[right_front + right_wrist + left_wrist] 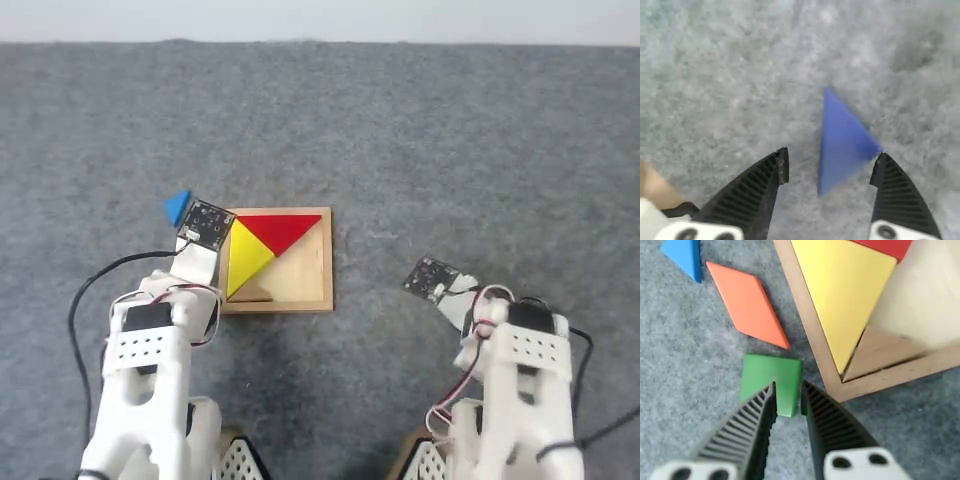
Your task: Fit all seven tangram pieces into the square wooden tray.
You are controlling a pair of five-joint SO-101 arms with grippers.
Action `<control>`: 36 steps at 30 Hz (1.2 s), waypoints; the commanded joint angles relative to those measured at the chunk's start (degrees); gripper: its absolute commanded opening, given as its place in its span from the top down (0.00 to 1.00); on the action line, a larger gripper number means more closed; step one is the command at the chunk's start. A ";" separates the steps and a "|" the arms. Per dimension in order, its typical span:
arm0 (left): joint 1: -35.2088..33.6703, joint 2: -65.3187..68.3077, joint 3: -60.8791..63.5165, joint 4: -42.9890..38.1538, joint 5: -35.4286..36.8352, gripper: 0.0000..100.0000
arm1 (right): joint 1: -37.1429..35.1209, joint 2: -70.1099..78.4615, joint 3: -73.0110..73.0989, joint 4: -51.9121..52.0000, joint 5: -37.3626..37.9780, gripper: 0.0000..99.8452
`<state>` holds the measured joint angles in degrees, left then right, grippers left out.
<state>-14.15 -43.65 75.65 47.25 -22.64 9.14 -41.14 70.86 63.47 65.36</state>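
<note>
The square wooden tray (318,262) lies between the arms and holds a red triangle (279,231) and a yellow triangle (244,256). My left gripper (788,387) hangs just off the tray's near left corner, open by a narrow gap over a green square (771,376) lying flat on the carpet. An orange parallelogram (747,305) and a blue piece (685,257) lie beyond the green square. To the right of the tray, my right gripper (833,156) is open wide around a small blue triangle (842,142) on the carpet.
Grey carpet covers the table. The tray's near right part shows bare wood (925,295). The left arm's wrist (208,298) hides the green and orange pieces from above, and only the blue piece's tip (178,207) pokes out beside it.
</note>
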 commanded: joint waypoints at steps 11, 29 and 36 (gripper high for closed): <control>-0.35 -1.49 -0.22 -1.05 -0.97 0.92 | 2.07 25.01 -17.41 -7.08 2.29 0.88; -0.35 -1.49 -0.22 -1.14 -0.97 0.92 | -10.86 25.98 -20.48 -14.29 -17.32 0.89; -0.35 -1.49 -0.22 -1.14 -0.97 0.92 | -13.41 25.80 -21.71 -14.20 -22.07 0.89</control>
<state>-14.15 -43.65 75.65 47.25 -22.64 -3.78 -15.21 52.40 49.93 44.62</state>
